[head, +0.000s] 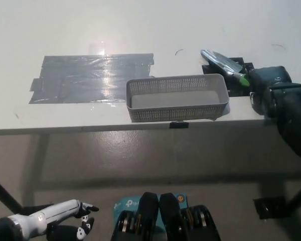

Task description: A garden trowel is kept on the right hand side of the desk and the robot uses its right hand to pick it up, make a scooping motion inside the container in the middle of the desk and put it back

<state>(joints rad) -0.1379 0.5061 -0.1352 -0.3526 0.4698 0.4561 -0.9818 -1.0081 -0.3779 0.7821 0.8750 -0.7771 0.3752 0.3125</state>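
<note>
A garden trowel [224, 64] with a grey metal blade and a green handle lies over a black patch [234, 75] at the desk's right side. My black right hand [269, 86] is closed around the green handle at its right end. The blade points up and to the left, just behind the far right corner of the grey mesh container [177, 97]. That container stands at the desk's front edge in the middle, with nothing visible inside it. My white left hand [65, 217] hangs low at the bottom left, below the desk, fingers slightly apart, holding nothing.
A wide patch of grey tape [93, 77] covers the white desk [140, 30] left of the container. Below the desk's front edge is grey floor, and a black foot plate [267, 206] sits at the lower right.
</note>
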